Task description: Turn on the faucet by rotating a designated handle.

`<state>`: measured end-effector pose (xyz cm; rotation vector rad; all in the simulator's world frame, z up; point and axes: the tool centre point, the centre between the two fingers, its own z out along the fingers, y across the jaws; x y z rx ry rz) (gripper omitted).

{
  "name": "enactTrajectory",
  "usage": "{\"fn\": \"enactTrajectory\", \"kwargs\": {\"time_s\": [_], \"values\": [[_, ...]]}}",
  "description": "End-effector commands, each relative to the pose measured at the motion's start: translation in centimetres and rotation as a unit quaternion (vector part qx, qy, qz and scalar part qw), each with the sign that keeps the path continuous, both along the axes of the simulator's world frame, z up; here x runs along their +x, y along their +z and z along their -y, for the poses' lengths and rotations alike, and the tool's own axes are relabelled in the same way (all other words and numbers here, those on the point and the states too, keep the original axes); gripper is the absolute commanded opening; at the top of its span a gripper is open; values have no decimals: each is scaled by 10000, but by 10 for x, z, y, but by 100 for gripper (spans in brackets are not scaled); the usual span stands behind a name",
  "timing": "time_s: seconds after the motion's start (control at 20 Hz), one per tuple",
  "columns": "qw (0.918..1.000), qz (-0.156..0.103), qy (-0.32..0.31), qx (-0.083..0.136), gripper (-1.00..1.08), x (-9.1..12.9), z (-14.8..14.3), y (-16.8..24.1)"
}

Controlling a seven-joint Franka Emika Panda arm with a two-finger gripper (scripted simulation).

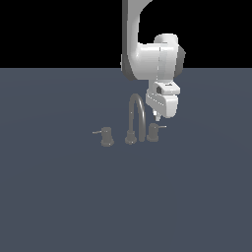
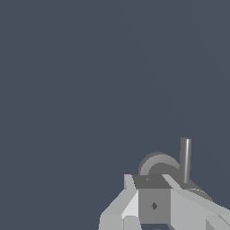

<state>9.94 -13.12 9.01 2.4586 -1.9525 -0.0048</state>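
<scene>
The faucet (image 1: 136, 119) is a small dull grey set with a tall arched spout on a round base. The handle (image 1: 153, 132) is the stubby knob on the exterior view's right, its thin pale lever (image 1: 162, 127) pointing right. My gripper (image 1: 157, 117) hangs just above this knob, a little apart from it, fingers together with nothing between them. In the wrist view the handle (image 2: 155, 162) shows from above just past my gripper (image 2: 152, 182), and its lever (image 2: 185, 158) stands beside the fingers. The spout is out of the wrist view.
A twin knob (image 1: 106, 136) stands on the exterior view's left of the spout, its lever (image 1: 96, 132) pointing left. Everything sits on a flat dark blue-grey floor (image 1: 59, 197). My white arm (image 1: 147, 59) reaches down from the top of the exterior view.
</scene>
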Motion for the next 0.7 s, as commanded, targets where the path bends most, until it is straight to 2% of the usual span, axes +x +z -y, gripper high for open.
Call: {"fn": "enactTrajectory", "kwargs": {"time_s": [0.0,0.55,0.65], "values": [[9999,13,-140,-2,-100,2,3,-13],[9996,15,-286,-2,-100,3,6,-27],[9996,15,-286,-2,-100,-3,11,-27]]}}
